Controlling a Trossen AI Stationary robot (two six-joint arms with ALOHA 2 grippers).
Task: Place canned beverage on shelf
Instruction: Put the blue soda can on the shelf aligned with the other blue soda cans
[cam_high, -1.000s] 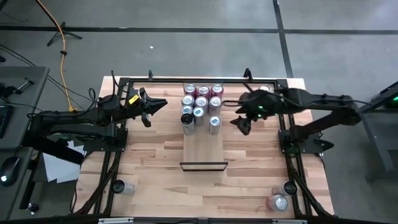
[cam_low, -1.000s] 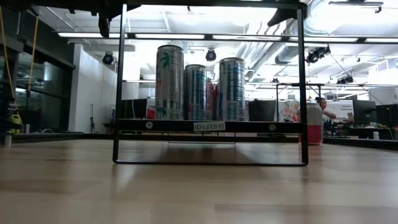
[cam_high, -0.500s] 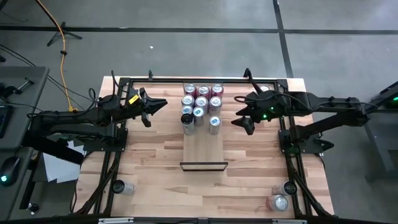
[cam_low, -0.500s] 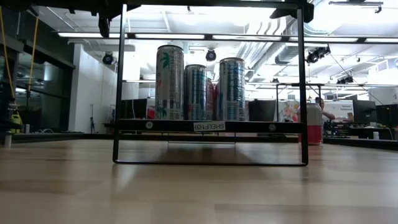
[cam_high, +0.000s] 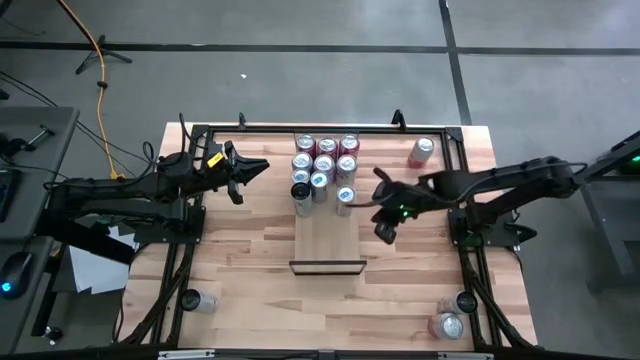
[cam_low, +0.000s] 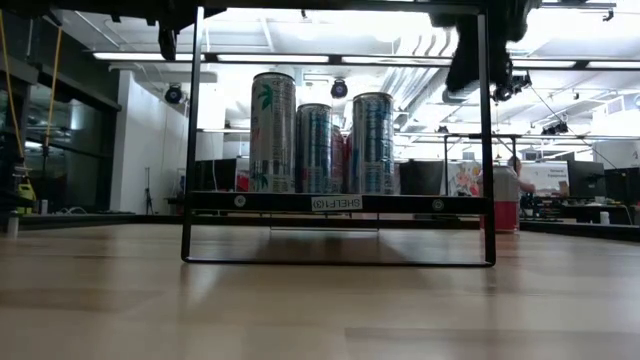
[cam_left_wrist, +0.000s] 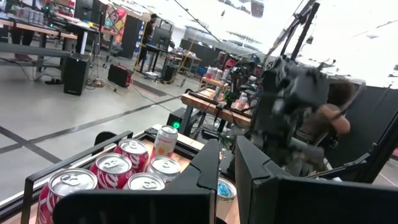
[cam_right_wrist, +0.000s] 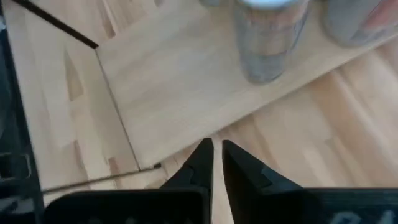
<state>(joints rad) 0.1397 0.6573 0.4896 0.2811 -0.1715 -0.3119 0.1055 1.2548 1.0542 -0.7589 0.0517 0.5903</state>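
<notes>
The shelf (cam_high: 327, 238) is a light wood panel on a dark frame at the table's middle. Several cans (cam_high: 324, 168) stand upright on its far end; they also show in the low view (cam_low: 315, 145). A pink can (cam_high: 421, 151) stands on the table at the far right. My right gripper (cam_high: 385, 232) hangs shut and empty above the table, just right of the shelf's long edge (cam_right_wrist: 261, 109), tipped downward. My left gripper (cam_high: 262, 167) is shut and empty, held level left of the cans (cam_left_wrist: 115, 171).
A black frame (cam_high: 200, 135) runs around the tabletop. One can (cam_high: 190, 299) stands at the near left corner and two more (cam_high: 455, 312) are at the near right. The shelf's near half is bare wood. The shelf's dark front strip (cam_low: 335, 203) stands raised on thin legs.
My right gripper has swung from the far right, by the pink can, toward the near edge and downward, ending beside the shelf's right edge. Its fingers have come together. The pink can, earlier partly under the arm, now stands uncovered. The cans on the shelf have not moved.
</notes>
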